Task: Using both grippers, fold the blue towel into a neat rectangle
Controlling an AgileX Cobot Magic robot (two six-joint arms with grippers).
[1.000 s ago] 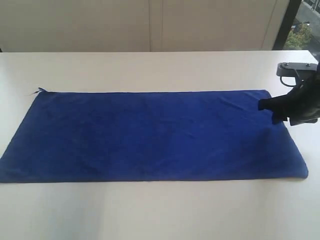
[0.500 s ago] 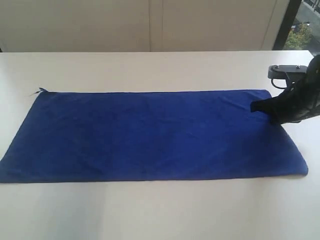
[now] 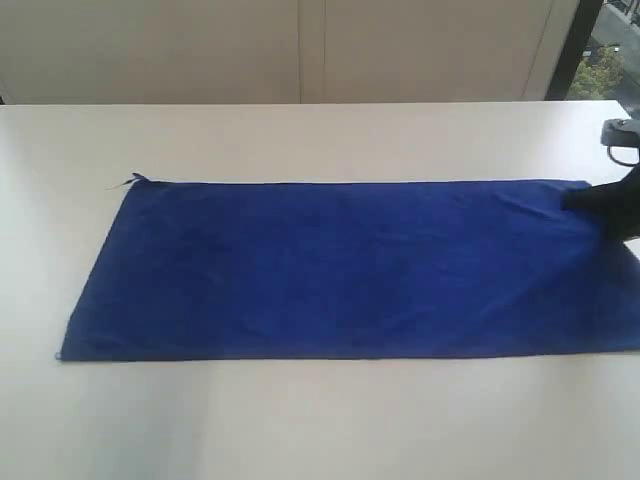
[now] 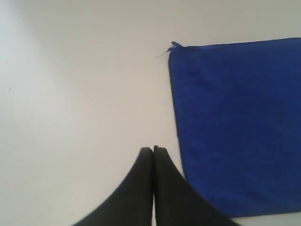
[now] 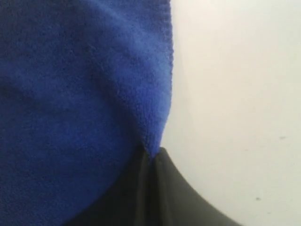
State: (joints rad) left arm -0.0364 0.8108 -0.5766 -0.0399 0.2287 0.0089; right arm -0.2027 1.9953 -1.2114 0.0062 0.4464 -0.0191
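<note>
**White table (image 3: pixel 300 430), blue towel (image 3: pixel 350 265) spread flat, right short edge pinched**

Nearest, a bare strip of white tabletop along the front. Next, the towel's long near hem, straight, running from the near left corner out past the right edge of the exterior view. Cloth flat and unfolded, long sides across the table, faint creases only toward the far right.

Left gripper (image 4: pixel 153 151), seen in its wrist view only: black fingers pressed together with nothing between them. Poised over bare table just beside the towel's left short hem, apart from the cloth. Not touching the table.

Farther back, at the far left corner, a loose thread (image 3: pixel 122 183) sticking out onto the table. Partway along the right short edge, right gripper (image 3: pixel 570 198): jaws closed tight on the towel's edge. Blue cloth drawn to a point between the fingertips in the wrist view, bare table on the other side. Just behind it, a grey metal bracket (image 3: pixel 620 132) at the frame's edge.

Beyond the towel, more bare table up to the back edge. Behind that, pale wall panels (image 3: pixel 300 50). At far right, a dark-framed window (image 3: pixel 605 60) with greenery outside.
</note>
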